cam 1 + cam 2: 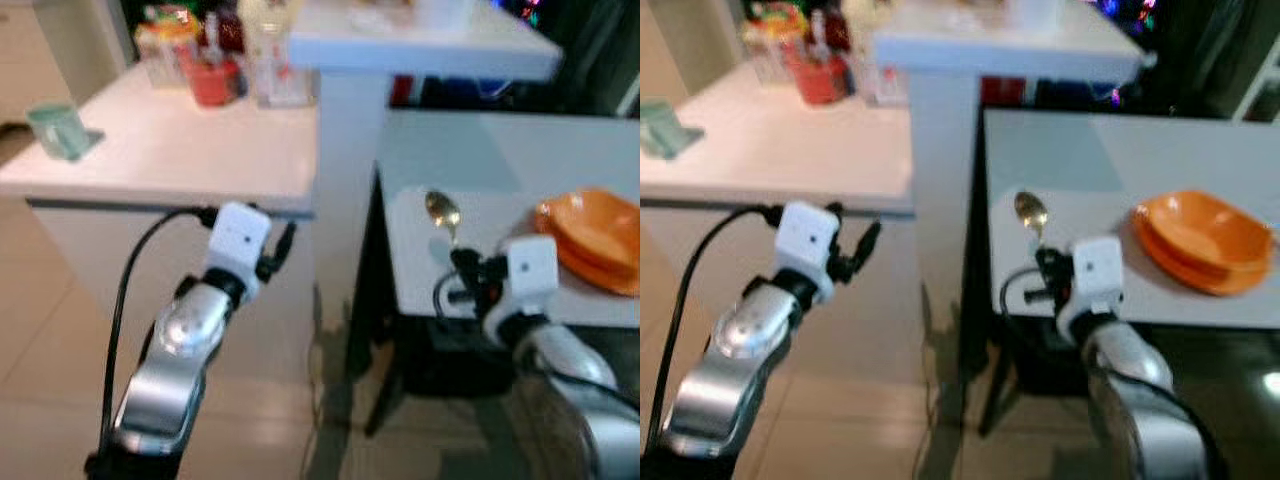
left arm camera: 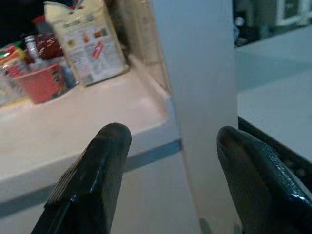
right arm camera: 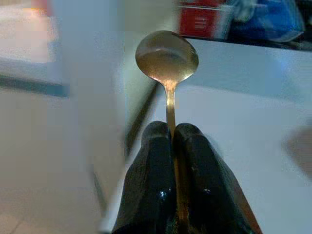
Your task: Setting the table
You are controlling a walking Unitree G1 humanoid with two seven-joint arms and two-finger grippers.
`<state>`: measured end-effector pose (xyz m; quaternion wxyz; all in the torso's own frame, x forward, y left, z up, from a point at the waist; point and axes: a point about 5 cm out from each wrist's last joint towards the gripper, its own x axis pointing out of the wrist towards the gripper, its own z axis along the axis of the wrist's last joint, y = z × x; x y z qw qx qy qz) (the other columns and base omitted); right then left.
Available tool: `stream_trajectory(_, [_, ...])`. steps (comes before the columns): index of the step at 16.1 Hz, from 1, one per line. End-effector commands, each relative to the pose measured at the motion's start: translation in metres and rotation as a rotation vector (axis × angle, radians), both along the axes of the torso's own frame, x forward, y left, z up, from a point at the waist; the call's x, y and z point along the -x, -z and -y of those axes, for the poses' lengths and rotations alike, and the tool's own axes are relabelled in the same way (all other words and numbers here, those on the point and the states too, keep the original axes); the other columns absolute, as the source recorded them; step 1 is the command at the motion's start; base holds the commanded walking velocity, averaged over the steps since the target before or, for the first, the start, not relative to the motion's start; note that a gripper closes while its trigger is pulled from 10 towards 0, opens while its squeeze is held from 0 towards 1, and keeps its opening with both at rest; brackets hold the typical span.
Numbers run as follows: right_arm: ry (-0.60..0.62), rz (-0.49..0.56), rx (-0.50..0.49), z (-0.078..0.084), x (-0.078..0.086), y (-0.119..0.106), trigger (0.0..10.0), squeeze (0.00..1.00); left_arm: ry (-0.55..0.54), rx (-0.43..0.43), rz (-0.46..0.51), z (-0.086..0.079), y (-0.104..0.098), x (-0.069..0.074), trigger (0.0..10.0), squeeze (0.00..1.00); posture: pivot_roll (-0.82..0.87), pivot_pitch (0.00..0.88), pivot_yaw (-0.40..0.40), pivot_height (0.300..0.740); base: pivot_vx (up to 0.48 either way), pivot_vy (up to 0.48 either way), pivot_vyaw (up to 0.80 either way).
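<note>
Item: shiny metal spoon (image 3: pixel 167 61), pinched by its handle between the pressed-together fingers of the right gripper (image 3: pixel 174 141), bowl upward, over the near edge of the white dining table (image 1: pixel 1110 160). Stacked orange bowls (image 1: pixel 1200 238) already placed; spoon not yet laid. Left gripper (image 2: pixel 170 146) spread, empty.

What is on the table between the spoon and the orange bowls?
Nothing: in the left eye view, bare white table separates the spoon, held by the right gripper, from the orange bowls.
</note>
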<state>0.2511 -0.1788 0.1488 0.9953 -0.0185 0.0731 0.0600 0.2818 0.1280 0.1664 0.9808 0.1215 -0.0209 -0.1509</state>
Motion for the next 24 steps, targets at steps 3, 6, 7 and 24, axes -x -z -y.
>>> stream_trajectory(3, [0.085, -0.039, 0.068, 0.009, -0.008, 0.004, 10.0, 0.00, -0.005, 0.016, 0.039, 0.004, -0.007, -0.006, 10.0, 0.00, 0.00, 0.000, 0.013, 0.740, 0.000, 0.000, 0.00])
stream_trajectory(6, [0.093, -0.047, 0.046, 0.006, -0.016, 0.005, 10.0, 0.00, 0.002, 0.050, 0.052, 0.003, -0.011, -0.007, 10.0, 0.00, 0.00, 0.000, 0.011, 0.740, 0.000, 0.000, 0.00])
stream_trajectory(7, [0.086, -0.048, 0.043, 0.003, -0.018, 0.005, 10.0, 0.00, 0.004, 0.061, 0.049, 0.002, -0.011, -0.007, 10.0, 0.00, 0.00, 0.000, 0.012, 0.740, 0.274, 0.000, -0.51])
stream_trajectory(24, [-0.123, -0.055, 0.037, -0.023, -0.012, 0.002, 10.0, 0.00, 0.033, 0.034, 0.000, -0.015, 0.002, 0.012, 10.0, 0.00, 0.01, 0.000, -0.001, 0.740, 0.249, 0.000, -0.39])
